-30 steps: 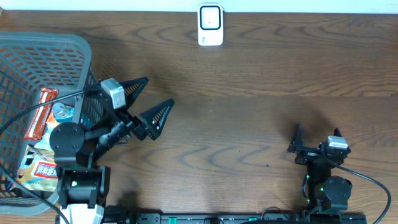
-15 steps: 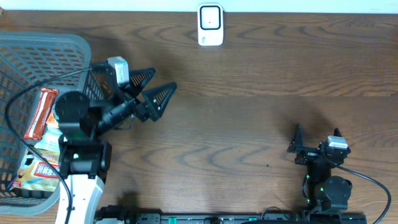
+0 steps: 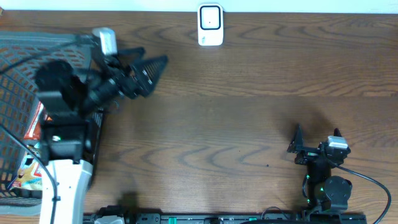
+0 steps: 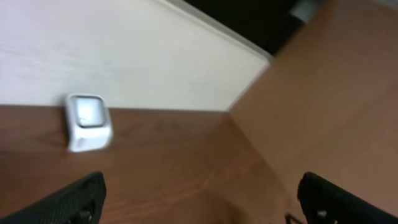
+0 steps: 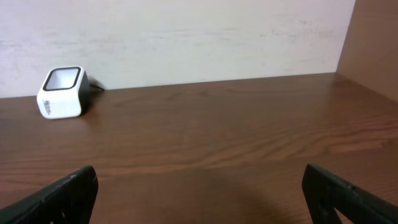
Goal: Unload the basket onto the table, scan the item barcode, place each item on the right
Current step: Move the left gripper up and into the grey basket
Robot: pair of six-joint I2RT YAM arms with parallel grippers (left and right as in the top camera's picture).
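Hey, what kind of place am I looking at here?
Probably a mock shop checkout: a white barcode scanner at the far edge of the wooden table, and a grey basket of packaged snacks on the left.

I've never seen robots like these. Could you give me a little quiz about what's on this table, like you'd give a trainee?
1. True or false: the left pincer is gripping something.
2. Where does the white scanner stand on the table? A) at the far edge B) at the near edge C) in the very middle
3. Fill in: the packets lie in the grey ____ on the left side.

Key: 1. False: it is open and empty. 2. A. 3. basket.
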